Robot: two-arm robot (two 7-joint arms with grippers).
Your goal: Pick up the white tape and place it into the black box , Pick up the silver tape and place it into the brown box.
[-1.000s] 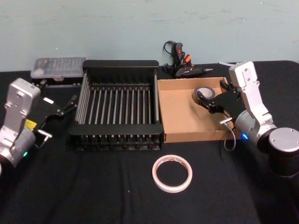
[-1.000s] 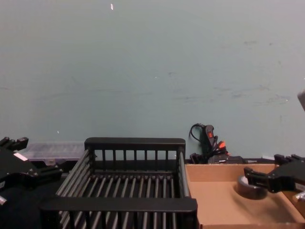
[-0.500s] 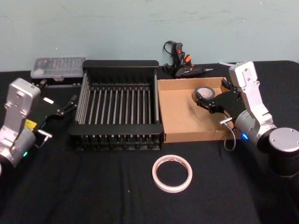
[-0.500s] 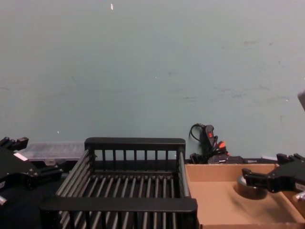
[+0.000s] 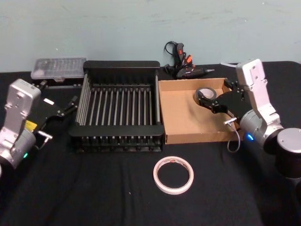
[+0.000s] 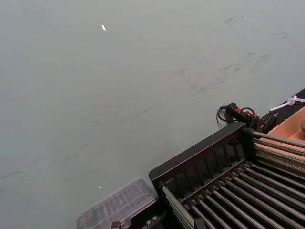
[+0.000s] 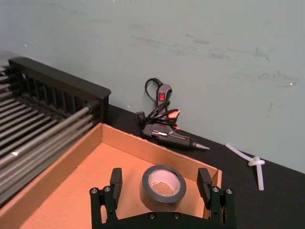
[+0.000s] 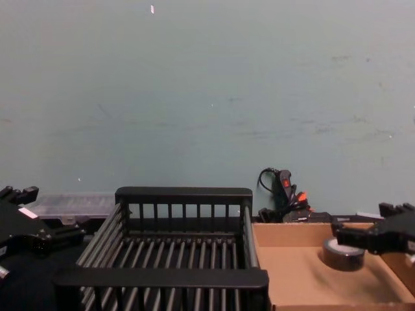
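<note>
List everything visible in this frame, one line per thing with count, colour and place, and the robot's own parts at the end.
silver tape: 1, dark grey with white core, lying in the brown box's far right corner
white tape: 1, white ring, flat on the table in front of the boxes
black box: 1, black slatted crate, centre left, nothing inside
brown box: 1, brown cardboard, directly right of the black box
glue gun: 1, black with orange, behind the brown box
clear plastic case: 1, transparent, far left behind the black box
table: 1, black cover
wall: pale green, behind
left gripper: black, left of the black box, idle
right gripper: black, open, fingers either side of the silver tape
</note>
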